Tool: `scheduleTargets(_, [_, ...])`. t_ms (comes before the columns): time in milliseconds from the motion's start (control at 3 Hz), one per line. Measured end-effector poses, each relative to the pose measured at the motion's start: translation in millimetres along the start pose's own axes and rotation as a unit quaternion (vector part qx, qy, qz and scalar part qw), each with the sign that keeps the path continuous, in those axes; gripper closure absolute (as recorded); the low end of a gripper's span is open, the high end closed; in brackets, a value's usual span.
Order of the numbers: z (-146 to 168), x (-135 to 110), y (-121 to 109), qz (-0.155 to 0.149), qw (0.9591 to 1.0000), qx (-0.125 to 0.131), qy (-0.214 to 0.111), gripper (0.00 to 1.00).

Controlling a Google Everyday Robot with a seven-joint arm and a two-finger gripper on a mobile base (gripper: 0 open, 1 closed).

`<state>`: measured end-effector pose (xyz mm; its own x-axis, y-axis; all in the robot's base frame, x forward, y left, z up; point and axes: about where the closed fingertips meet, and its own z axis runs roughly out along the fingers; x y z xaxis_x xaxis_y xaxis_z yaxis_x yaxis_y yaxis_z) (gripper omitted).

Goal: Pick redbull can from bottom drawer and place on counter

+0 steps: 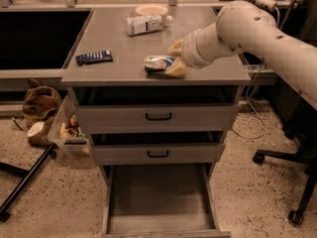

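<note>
Gripper (172, 59) at the redbull can (154, 63), low over the counter (119, 69).

The white arm (257, 31) enters from the right edge of the frame and slopes toward upper centre, wrist pointing left. Its gripper (172, 59) sits just right of centre, tan fingers (177, 69) clamped on the redbull can (156, 63).

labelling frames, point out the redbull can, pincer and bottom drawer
redbull can (156, 63), camera view, its side
pincer (173, 59), camera view, between fingertips, holding can on the counter (114, 38)
bottom drawer (158, 197), camera view, bare floor
</note>
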<state>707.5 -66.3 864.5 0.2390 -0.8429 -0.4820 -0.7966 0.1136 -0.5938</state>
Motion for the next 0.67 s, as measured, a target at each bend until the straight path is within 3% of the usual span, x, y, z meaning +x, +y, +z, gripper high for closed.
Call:
scheduleTargets(333, [20.7,10.7,-1.5,0.042,0.9985,-0.005,-0.034,1.0])
scheduleTargets(667, [20.9,10.0,-2.6,0.045,0.9983,-0.006,-0.037,0.8])
